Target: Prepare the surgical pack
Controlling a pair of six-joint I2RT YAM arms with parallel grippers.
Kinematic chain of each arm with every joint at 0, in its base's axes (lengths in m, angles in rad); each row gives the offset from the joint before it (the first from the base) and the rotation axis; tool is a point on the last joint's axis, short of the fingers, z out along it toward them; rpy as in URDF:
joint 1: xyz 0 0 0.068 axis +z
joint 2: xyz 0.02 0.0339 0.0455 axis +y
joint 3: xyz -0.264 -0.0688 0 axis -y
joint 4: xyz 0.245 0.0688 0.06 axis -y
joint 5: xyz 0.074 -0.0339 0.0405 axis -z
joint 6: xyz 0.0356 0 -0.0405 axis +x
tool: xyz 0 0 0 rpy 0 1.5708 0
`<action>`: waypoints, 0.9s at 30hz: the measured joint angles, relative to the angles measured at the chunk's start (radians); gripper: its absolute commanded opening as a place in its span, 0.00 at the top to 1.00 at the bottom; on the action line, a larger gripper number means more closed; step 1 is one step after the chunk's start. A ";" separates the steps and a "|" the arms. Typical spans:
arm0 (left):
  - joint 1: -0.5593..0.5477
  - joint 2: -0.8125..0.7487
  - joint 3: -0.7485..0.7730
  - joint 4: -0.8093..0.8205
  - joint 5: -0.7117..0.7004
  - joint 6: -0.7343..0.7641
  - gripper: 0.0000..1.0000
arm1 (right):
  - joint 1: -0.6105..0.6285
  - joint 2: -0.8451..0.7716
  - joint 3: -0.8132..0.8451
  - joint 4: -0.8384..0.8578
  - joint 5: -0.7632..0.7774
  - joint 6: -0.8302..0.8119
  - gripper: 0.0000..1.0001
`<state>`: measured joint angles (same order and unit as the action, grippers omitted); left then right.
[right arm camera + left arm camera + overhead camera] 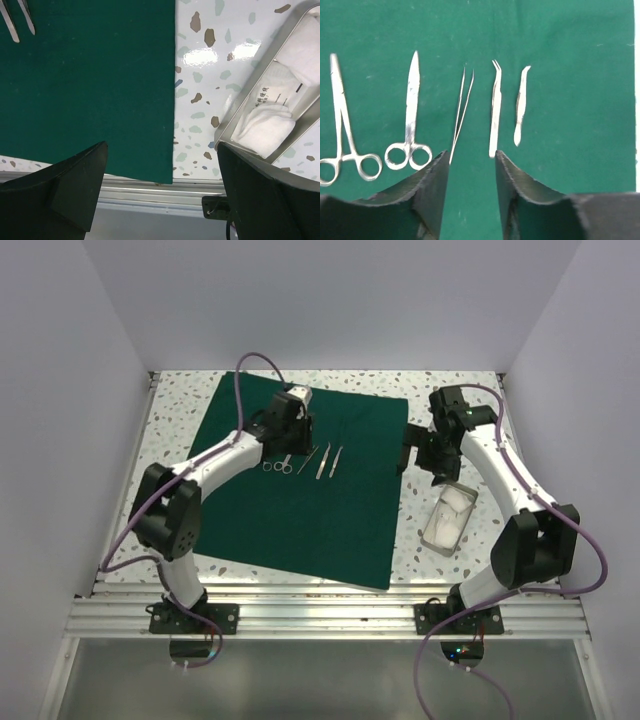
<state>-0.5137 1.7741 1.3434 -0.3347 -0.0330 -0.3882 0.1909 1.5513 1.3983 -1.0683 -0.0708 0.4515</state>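
Our left gripper [472, 160] hovers half open and empty over the tweezers [461, 112] on the drape [300, 520]; we judge that closing low could snag cloth or nudge the scissors [410, 117] just beside them. Our right gripper [162, 150] gapes wide and empty over the drape's right edge, the tray [260, 70] of gauze [262, 130] near; bare drape lies free nearer us

Metal tray [252, 87] partly beyond frame edge

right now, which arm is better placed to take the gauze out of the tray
Right. The right fingers, open, hang beside the tray holding the gauze; the left fingers are over the instruments on the drape, farther off.
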 measured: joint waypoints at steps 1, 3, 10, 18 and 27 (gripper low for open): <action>-0.011 0.036 0.027 0.000 -0.017 0.010 0.57 | 0.000 0.000 0.000 0.002 -0.002 0.001 0.08; -0.030 0.117 0.087 -0.014 -0.056 0.026 0.58 | 0.000 0.000 0.000 0.002 -0.005 0.000 0.10; -0.070 0.302 0.177 -0.040 -0.178 0.100 0.56 | 0.000 -0.010 -0.001 0.000 -0.027 -0.008 0.11; -0.070 0.320 0.177 -0.039 -0.248 0.156 0.68 | 0.000 -0.064 -0.077 0.003 -0.047 -0.007 0.11; -0.070 0.320 0.172 -0.023 -0.225 0.164 0.67 | 0.000 -0.060 -0.083 0.001 -0.055 -0.006 0.12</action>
<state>-0.5838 2.0945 1.5154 -0.3580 -0.2577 -0.2241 0.1909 1.4914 1.3151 -1.0672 -0.1253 0.4454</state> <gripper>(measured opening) 0.319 0.886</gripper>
